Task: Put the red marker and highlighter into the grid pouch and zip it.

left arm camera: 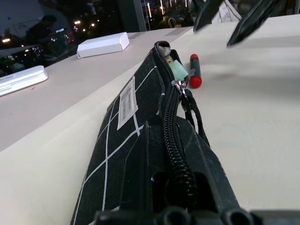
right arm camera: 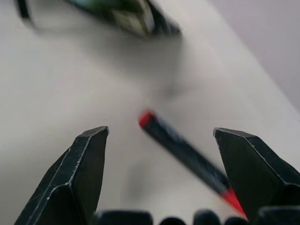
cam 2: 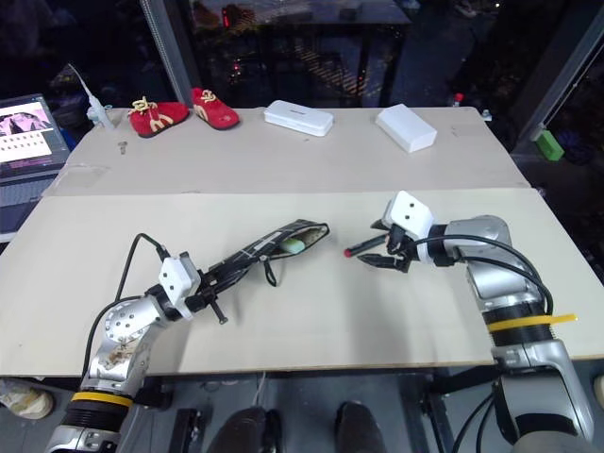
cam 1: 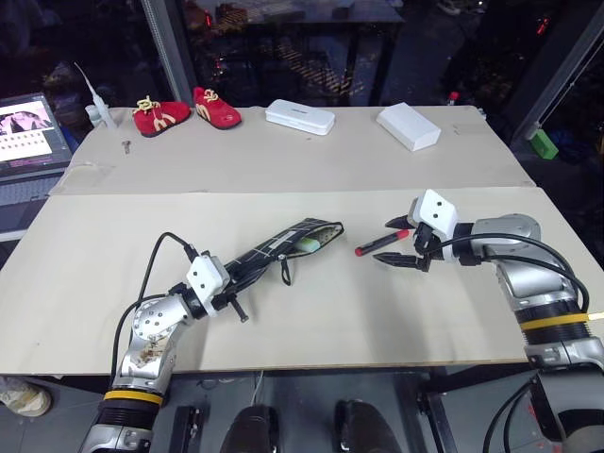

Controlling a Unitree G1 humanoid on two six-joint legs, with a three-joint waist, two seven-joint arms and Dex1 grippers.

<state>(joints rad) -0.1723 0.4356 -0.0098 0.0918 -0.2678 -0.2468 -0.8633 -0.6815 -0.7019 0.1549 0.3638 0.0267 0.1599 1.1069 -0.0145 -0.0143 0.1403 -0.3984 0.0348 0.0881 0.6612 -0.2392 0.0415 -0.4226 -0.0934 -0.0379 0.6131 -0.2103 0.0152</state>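
Place: you are looking at a robot test lab or demo room, not a home.
Table (cam 1: 283, 311): you see a wide work surface covered with plain beige board, joined from two sheets, with props laid out well apart.
Props: red baby shoes (cam 1: 189, 111), two white cases (cam 1: 300, 116), a green block (cam 1: 542, 142) off to the far right; a mixed lot set out for trials.
Laptop (cam 1: 28, 132): it stands open at your left edge, screen lit.
Surroundings: dark glass walls with metal frames (cam 1: 168, 47), and city lights beyond them.
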